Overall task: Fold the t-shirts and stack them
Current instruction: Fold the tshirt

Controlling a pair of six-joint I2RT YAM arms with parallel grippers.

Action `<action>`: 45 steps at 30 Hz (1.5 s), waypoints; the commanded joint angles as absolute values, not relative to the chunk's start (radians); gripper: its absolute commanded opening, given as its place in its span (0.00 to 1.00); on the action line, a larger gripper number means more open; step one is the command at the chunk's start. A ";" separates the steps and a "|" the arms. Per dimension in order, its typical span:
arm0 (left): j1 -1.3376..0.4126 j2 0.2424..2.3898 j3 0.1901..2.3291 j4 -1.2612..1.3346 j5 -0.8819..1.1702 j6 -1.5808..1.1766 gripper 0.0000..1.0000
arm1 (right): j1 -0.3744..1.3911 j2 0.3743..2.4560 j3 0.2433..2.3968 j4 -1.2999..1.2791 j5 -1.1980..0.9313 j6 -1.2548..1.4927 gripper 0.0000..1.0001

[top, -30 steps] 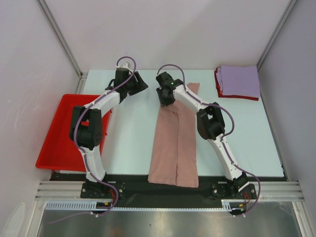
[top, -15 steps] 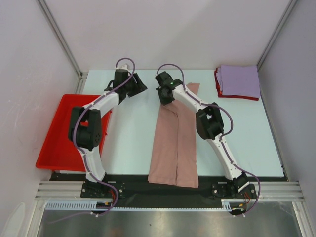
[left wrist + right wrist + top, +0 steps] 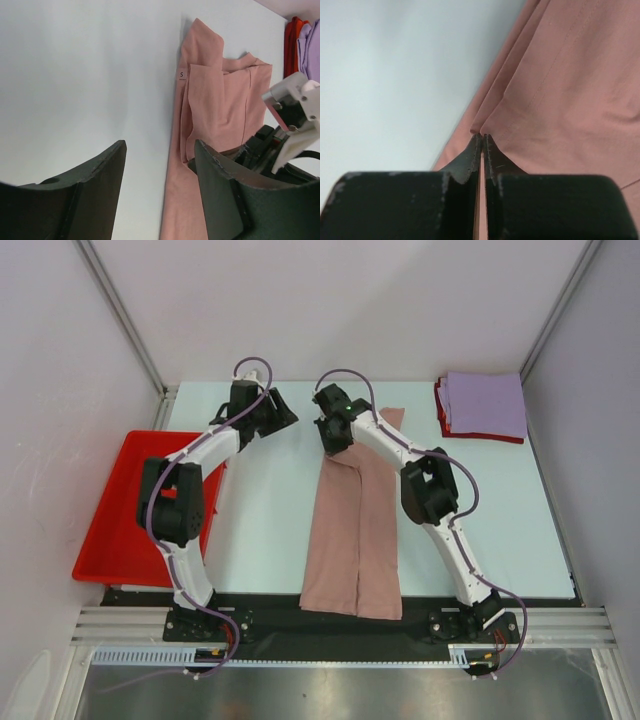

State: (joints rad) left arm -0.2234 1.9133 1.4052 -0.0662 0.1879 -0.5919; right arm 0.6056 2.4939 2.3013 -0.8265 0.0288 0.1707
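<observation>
The dusty-pink t-shirt lies folded lengthwise into a long strip down the middle of the table, its print hidden. My right gripper is at the strip's left edge, short of its far end. In the right wrist view the gripper is shut on a pinched fold of the pink t-shirt. My left gripper hovers open over bare table just left of the shirt's far end. Nothing is between its fingers, and the pink t-shirt lies to their right. A folded lavender t-shirt rests on a red one at the back right.
A red plastic tray sits on the table's left side beside the left arm. White walls and metal posts close in the back and sides. The right arm's wrist shows at the right of the left wrist view.
My right gripper has closed on the fold at the pink t-shirt's left edge. The left gripper has stayed open and has hardly moved.
</observation>
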 commanded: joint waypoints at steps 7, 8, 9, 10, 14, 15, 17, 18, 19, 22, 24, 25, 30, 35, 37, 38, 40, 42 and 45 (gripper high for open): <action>-0.215 1.868 1.397 -0.046 0.218 -0.581 0.63 | 0.623 2.416 2.264 -0.830 -0.058 0.172 0.00; -0.215 1.870 1.397 -0.046 0.215 -0.581 0.63 | 0.626 2.419 2.264 -0.828 -0.061 0.173 0.00; -0.215 1.871 1.397 -0.048 0.216 -0.581 0.63 | 0.627 2.416 2.255 -0.830 -0.061 0.178 0.00; -0.215 1.871 1.397 -0.049 0.218 -0.580 0.63 | 0.630 2.416 2.249 -0.828 -0.064 0.179 0.00; -0.215 1.884 1.407 -0.055 0.233 -0.578 0.63 | 0.632 2.398 2.203 -0.815 -0.072 0.196 0.00; -0.215 1.884 1.408 -0.052 0.239 -0.577 0.63 | 0.630 2.396 2.194 -0.812 -0.074 0.195 0.00; -0.215 1.894 1.417 -0.046 0.251 -0.575 0.63 | 0.630 2.401 2.186 -0.819 -0.075 0.198 0.06; -0.216 1.901 1.422 -0.046 0.268 -0.577 0.63 | 0.629 2.404 2.186 -0.825 -0.075 0.198 0.11; -0.216 1.904 1.434 -0.045 0.276 -0.577 0.63 | 0.627 2.404 2.187 -0.834 -0.060 0.204 0.27; -0.222 1.930 1.463 -0.035 0.304 -0.578 0.63 | 0.598 2.363 2.169 -0.798 -0.072 0.232 0.38; -0.232 1.954 1.482 -0.023 0.327 -0.578 0.62 | 0.560 2.321 2.123 -0.747 -0.093 0.262 0.44; -0.238 1.965 1.503 -0.012 0.345 -0.580 0.62 | 0.545 2.275 2.108 -0.698 -0.112 0.270 0.51; -0.278 2.037 1.584 0.075 0.403 -0.600 0.57 | 0.430 2.197 2.037 -0.572 -0.167 0.334 0.54; -0.319 2.152 1.710 0.121 0.443 -0.620 0.49 | 0.312 2.246 2.045 -0.476 -0.261 0.385 0.50; -0.334 2.186 1.744 0.146 0.445 -0.641 0.43 | 0.269 2.279 2.065 -0.445 -0.313 0.397 0.43; -0.345 2.221 1.755 0.158 0.446 -0.661 0.42 | 0.258 2.311 2.072 -0.437 -0.330 0.400 0.40; -0.354 2.259 1.799 0.179 0.454 -0.672 0.37 | 0.236 2.336 2.080 -0.399 -0.376 0.420 0.28; -0.368 2.316 1.838 0.170 0.454 -0.672 0.36 | 0.213 2.371 2.086 -0.385 -0.406 0.433 0.22; -0.380 2.380 1.897 0.176 0.454 -0.699 0.36 | 0.187 2.396 2.068 -0.342 -0.410 0.454 0.17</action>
State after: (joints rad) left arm -0.3710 2.3306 1.8206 0.1280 0.4301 -0.6624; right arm 0.1917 2.3657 2.0518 -0.4171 -0.3428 0.4202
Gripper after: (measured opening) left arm 0.360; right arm 0.182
